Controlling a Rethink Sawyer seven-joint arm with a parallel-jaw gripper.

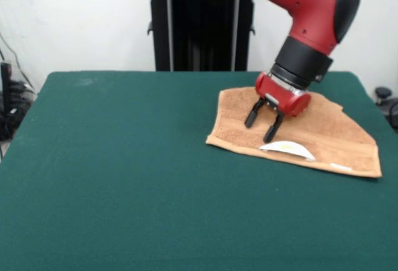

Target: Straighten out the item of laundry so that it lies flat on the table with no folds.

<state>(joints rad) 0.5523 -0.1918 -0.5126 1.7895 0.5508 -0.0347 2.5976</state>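
The light-brown terry towel lies on the dark green table at the right side, towards the far edge. It looks folded over, with a slanted upper right edge and a doubled near edge. Its white label with a yellow mark lies on the near part. My gripper hangs from the red and black arm over the towel's left part, just above the cloth. Its two black fingers are spread apart and hold nothing.
The black pedestal stands behind the table's far edge. Cables and dark gear lie off the left side. A dark object sits beyond the right edge. The towel's right corner lies close to the table's right edge.
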